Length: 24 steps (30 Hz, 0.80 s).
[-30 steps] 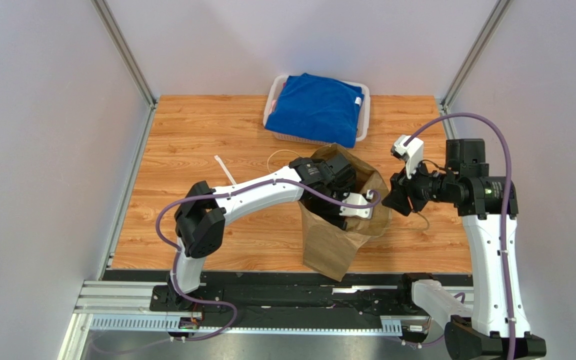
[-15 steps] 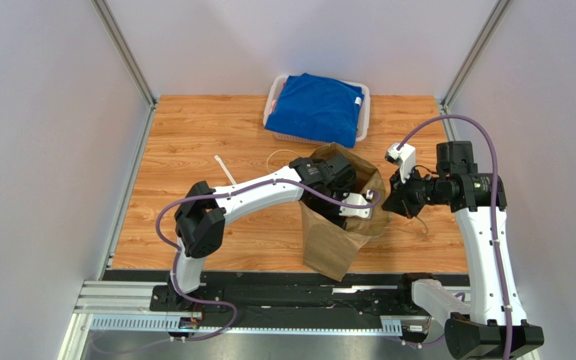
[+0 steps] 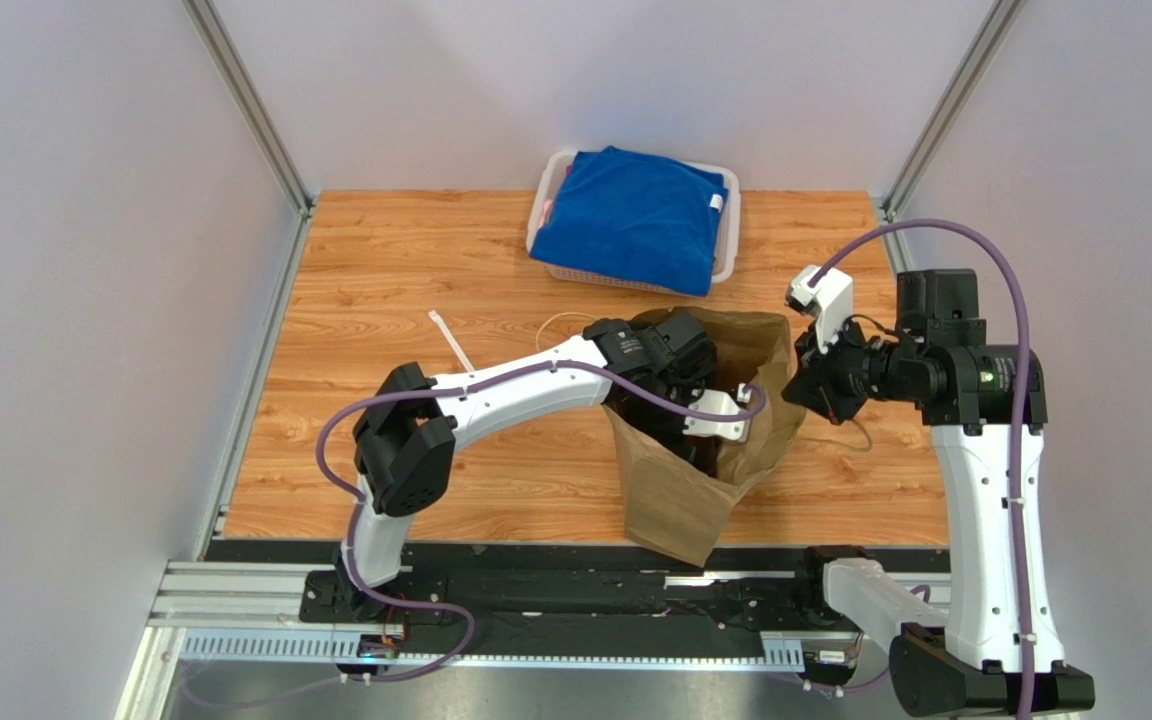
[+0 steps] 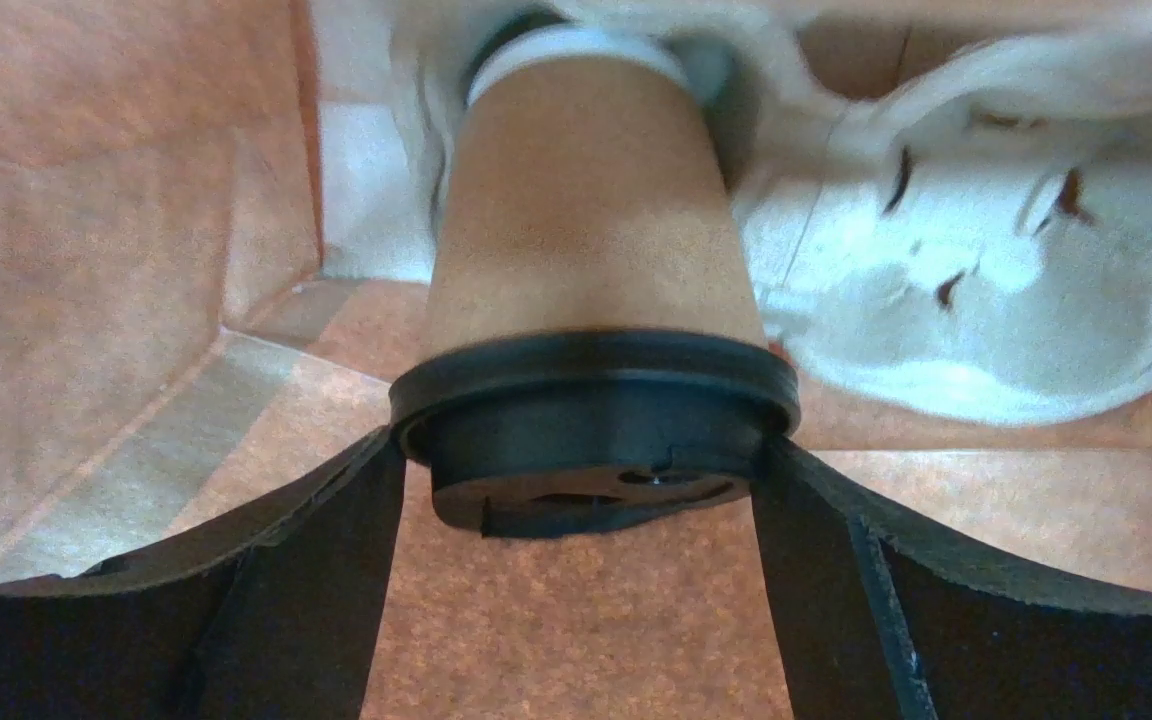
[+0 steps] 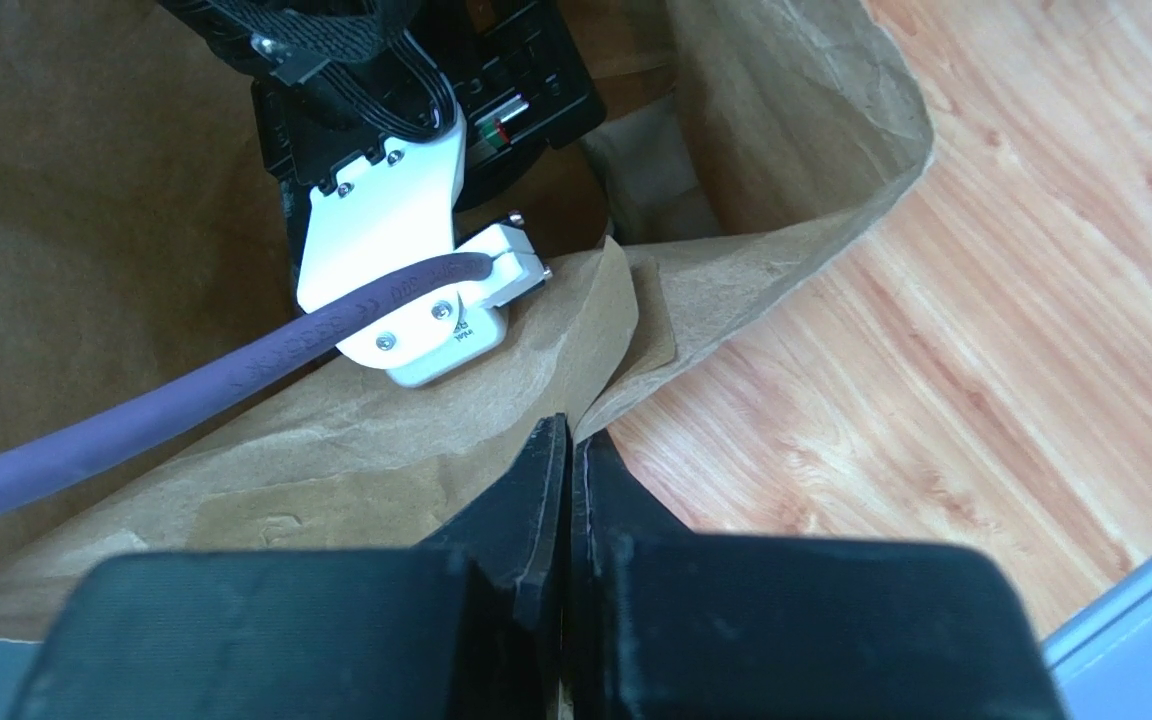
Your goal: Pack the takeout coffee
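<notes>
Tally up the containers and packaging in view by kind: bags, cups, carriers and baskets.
Tall brown paper bag: 1
Kraft-brown paper cup with black plastic lid: 1
Pale moulded-pulp cup carrier: 1
White plastic basket: 1
Total: 4

Kraft-brown, black-lidded takeout coffee (image 4: 582, 240) sits in pulp carrier (image 4: 988, 315) inside paper bag (image 4: 86, 300).

The overhead view is bright, even and sharp. Inside the paper bag (image 4: 102, 300) the light is dim and reddish, and the takeout coffee cup (image 4: 582, 225) at the left claw (image 4: 575, 446) looks soft.
</notes>
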Tool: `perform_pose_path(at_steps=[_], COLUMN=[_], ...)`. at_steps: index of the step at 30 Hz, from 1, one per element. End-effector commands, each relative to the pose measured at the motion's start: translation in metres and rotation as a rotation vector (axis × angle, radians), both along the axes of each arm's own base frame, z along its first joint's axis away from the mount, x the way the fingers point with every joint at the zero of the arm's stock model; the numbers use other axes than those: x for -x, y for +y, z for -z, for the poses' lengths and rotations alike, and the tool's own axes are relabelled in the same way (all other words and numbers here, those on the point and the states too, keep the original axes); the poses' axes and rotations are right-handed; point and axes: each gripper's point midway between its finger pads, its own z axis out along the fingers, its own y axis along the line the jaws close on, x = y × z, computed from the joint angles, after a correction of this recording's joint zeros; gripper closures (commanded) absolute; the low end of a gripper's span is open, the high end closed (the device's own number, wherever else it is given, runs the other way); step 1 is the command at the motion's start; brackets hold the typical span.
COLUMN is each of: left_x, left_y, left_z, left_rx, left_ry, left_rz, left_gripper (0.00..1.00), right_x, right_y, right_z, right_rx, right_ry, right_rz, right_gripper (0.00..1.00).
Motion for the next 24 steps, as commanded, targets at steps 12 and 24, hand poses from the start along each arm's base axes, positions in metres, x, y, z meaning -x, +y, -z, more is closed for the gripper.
perform_pose_path(at_steps=[12, 24], left_x=[0.020, 0.024], left_y=[0.046, 0.085], left_z=[0.047, 0.016], left_rx=[-0.250, -0.363], left_ry=[0.076, -0.063], left_rz=[0.063, 0.329], left_gripper=[0.70, 0.71], right_x=[0.050, 0.013], right_y=[0.005, 0.023], right_z=[-0.034, -0.071], right_rx=[-0.001, -0.133], right_ry=[-0.029, -0.124], right_rz=[-0.080, -0.063], right_gripper=[0.85, 0.18])
